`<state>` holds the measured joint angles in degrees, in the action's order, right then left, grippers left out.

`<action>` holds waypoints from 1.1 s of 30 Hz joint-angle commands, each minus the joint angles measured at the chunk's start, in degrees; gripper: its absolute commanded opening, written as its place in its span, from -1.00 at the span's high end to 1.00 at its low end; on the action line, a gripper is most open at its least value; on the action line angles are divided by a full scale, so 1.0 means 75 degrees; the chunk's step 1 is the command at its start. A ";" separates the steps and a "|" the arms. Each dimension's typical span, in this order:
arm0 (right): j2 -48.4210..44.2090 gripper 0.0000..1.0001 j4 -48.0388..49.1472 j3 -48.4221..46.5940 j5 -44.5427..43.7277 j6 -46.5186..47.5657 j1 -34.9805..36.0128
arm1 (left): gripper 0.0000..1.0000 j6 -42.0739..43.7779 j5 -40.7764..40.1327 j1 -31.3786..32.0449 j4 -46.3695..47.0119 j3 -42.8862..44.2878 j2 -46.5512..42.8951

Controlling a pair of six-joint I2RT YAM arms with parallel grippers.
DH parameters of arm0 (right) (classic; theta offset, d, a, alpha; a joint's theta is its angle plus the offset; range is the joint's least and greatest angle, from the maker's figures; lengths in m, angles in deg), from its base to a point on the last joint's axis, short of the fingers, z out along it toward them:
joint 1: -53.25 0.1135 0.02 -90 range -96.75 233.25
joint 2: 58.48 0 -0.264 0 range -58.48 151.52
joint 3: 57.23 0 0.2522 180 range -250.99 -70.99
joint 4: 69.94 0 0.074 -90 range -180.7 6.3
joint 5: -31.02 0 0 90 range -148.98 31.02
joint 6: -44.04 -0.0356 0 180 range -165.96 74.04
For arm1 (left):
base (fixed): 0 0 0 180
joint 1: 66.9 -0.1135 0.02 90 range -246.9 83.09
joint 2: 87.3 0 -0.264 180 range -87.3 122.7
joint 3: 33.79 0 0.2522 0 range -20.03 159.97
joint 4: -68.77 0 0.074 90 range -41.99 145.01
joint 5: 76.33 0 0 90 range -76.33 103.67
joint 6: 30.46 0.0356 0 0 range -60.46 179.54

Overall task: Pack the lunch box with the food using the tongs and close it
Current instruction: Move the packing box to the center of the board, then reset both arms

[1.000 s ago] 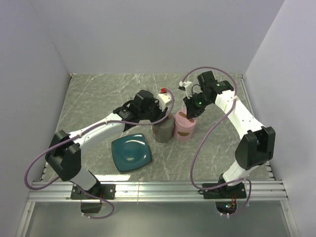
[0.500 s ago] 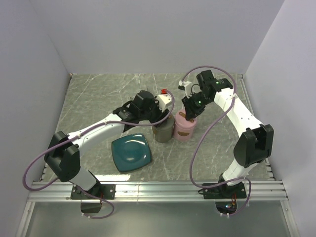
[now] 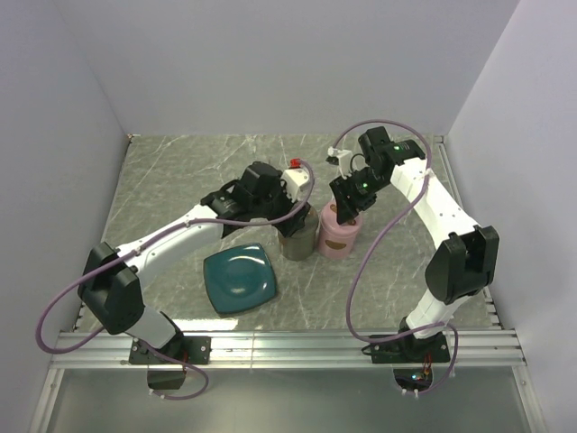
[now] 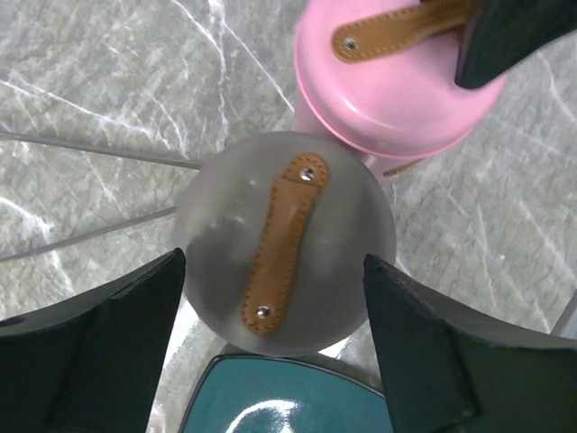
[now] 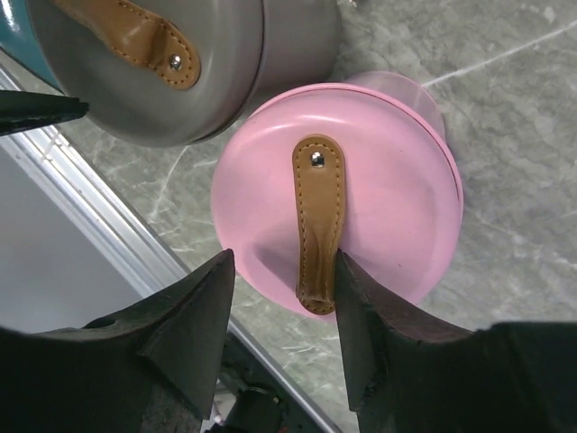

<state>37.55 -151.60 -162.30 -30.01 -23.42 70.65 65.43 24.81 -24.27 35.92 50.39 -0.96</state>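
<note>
The lunch box shows as two round tubs side by side, a grey one (image 3: 298, 240) and a pink one (image 3: 338, 237). Each has its lid on, with a brown leather strap across the top (image 4: 280, 242) (image 5: 319, 221). My left gripper (image 4: 273, 262) hangs open over the grey lid (image 4: 216, 225), fingers either side of it and apart from it. My right gripper (image 5: 283, 262) is open over the pink lid (image 5: 388, 189), the strap's end lying between its fingers beside the right one. The food is out of view, and the tongs' metal arms show behind the grey tub.
A teal square plate (image 3: 240, 280), with nothing on it, lies just in front of the grey tub, and its edge (image 4: 279, 397) shows under the left gripper. A metal rail (image 3: 288, 347) runs along the near table edge. Grey walls close in the left, back and right.
Both grippers have opened wider over the lids during the last second. Both arms have shifted slightly. The tubs and plate have not moved.
</note>
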 commanded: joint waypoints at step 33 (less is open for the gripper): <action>-0.3144 -0.59 0.2794 0.2797 -0.0242 -0.2033 -0.2274 | -0.99 -0.1536 0.1950 -0.5624 -0.2189 0.0410 -0.1222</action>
<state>18.30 -135.58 -147.00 -32.33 -37.67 53.50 52.89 39.23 -64.75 20.95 56.62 -6.66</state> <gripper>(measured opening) 0.795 0.994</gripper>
